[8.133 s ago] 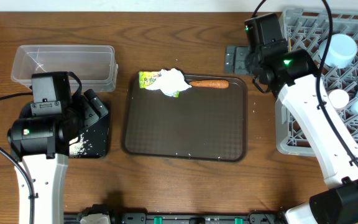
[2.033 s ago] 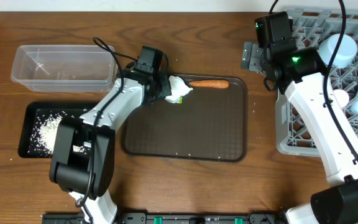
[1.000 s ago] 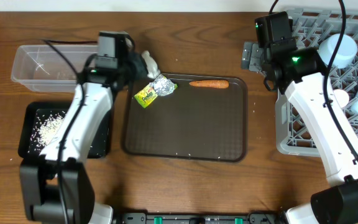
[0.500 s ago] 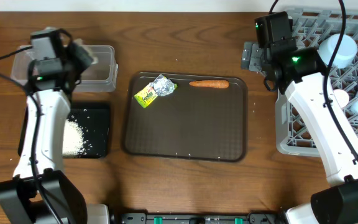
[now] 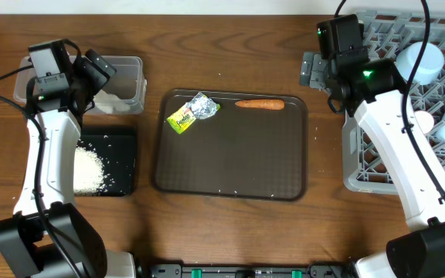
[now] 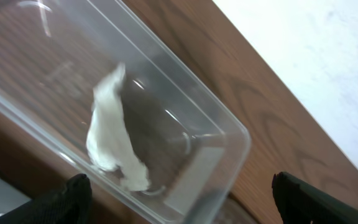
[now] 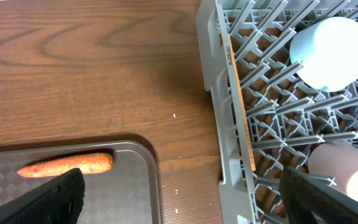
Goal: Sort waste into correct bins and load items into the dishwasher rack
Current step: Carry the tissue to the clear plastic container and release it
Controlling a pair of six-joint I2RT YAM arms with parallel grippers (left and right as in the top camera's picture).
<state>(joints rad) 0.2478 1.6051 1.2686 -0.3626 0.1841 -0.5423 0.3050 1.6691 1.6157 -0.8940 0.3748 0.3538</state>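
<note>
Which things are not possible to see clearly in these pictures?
Overhead: the left arm hides part of the black tray and the clear tub.
Overhead: the right arm and the picture edge hide much of the rack.
Overhead: the print on the wrapper is too small to read.

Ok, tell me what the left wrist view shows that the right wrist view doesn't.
Only the left wrist view: the clear tub with the crumpled white tissue lying inside it.
Only the right wrist view: the carrot on the brown tray, and the grey rack holding a light blue bowl and a white cup.
Both: the wooden table, plus an open, empty gripper: the left gripper in one, the right gripper in the other.
</note>
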